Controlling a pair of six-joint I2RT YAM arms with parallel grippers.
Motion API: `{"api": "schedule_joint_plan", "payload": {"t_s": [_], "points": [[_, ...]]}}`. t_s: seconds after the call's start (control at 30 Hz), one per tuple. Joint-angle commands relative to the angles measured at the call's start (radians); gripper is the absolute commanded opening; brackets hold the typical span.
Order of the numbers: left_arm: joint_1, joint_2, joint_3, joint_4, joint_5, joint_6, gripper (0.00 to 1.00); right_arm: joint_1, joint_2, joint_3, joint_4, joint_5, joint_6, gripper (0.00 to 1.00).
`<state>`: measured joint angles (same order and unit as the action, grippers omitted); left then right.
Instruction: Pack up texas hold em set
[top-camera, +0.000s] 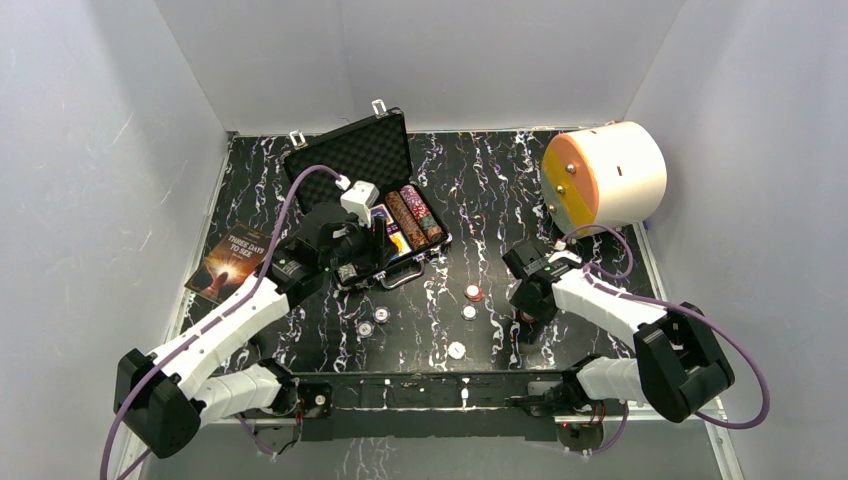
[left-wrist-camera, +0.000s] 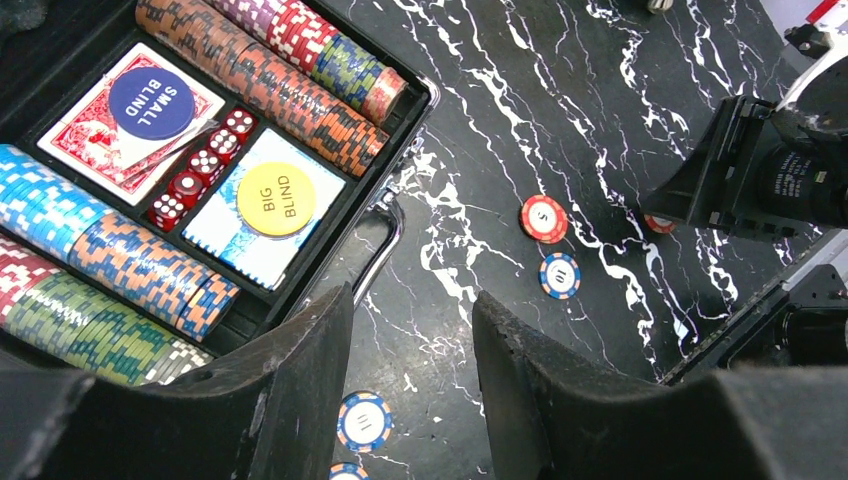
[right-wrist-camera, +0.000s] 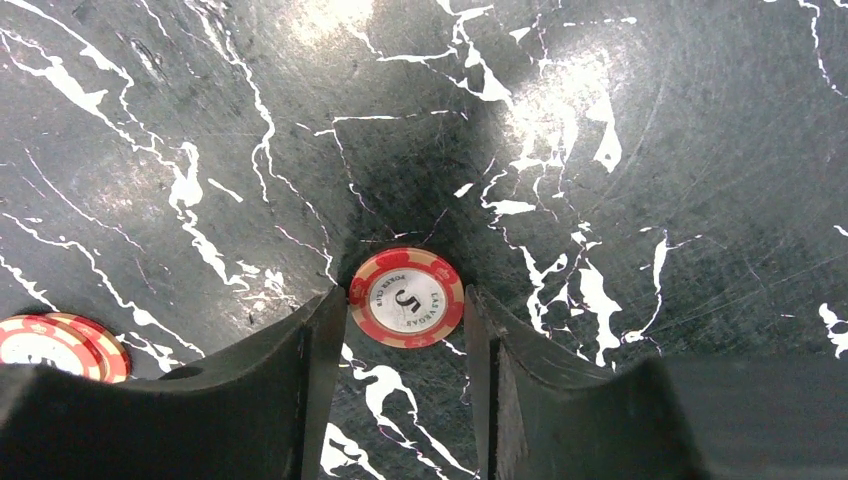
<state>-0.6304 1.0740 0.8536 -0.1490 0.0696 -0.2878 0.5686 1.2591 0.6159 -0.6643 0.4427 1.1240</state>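
— Though far from packed, worth reading outward from the arm bases. Anything loose in front of the open black carry case (top-camera: 350, 160) with the foam-lined lid?

— Plenty, scattered on the black marbled table (top-camera: 480, 180). Nearest, a pale round poker chip (top-camera: 456, 350), well in front of the case. Then two blue-and-white striped chips (left-wrist-camera: 363, 420), just in front of its front rim.

— And the right gripper (right-wrist-camera: 405, 312)?

— Down at the table, well to the right of the case. Closed, jaws gripping either side of a flat red-rimmed, white-centred chip (right-wrist-camera: 406, 296), pads level with its rim. Pinched by the edge, presumably because there's no other hold on something so thin. Not lifted yet.

— Left gripper (left-wrist-camera: 412, 300)?

— Hanging over the case's front rim, part open, holding nothing. Poised there, at a guess, for easy reach of both tray and strays.

— Inside the case?

— Striped chip rows (left-wrist-camera: 265, 80) along both short ends. Between them, a round blue SMALL BLIND button (left-wrist-camera: 150, 102) on red-backed cards, small red dice (left-wrist-camera: 200, 168), a yellow BIG BLIND button (left-wrist-camera: 275, 198). Held snug by the dividers.

— Farther off?

— Right of the case, a white drum with an orange face (top-camera: 605, 175), on its side.
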Motion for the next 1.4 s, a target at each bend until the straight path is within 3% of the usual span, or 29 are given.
{"api": "schedule_joint_plan", "payload": {"t_s": [0.0, 0.3, 0.43, 0.63, 0.9, 1.03, 1.37], "points": [[0.001, 0.001, 0.055, 0.016, 0.032, -0.004, 0.47, -0.004, 0.019, 0.003, 0.074, -0.019, -0.023, 0.54], [0.001, 0.003, 0.065, -0.016, -0.011, 0.011, 0.47, -0.004, -0.001, 0.059, 0.111, -0.029, -0.133, 0.53], [0.002, 0.000, 0.059, -0.020, -0.036, 0.012, 0.47, -0.005, 0.039, 0.105, 0.205, -0.169, -0.292, 0.55], [0.002, 0.017, 0.059, -0.023, -0.040, 0.012, 0.47, 0.000, 0.119, 0.185, 0.253, -0.251, -0.375, 0.55], [0.001, 0.024, 0.046, -0.018, -0.043, 0.013, 0.48, 0.001, 0.151, 0.217, 0.030, -0.035, -0.228, 0.70], [0.001, 0.030, 0.043, -0.019, -0.040, 0.016, 0.48, -0.001, 0.117, 0.144, 0.010, -0.027, -0.171, 0.75], [0.001, 0.042, 0.052, -0.009, -0.007, 0.001, 0.48, -0.009, 0.104, 0.058, 0.124, -0.084, -0.175, 0.67]]}}
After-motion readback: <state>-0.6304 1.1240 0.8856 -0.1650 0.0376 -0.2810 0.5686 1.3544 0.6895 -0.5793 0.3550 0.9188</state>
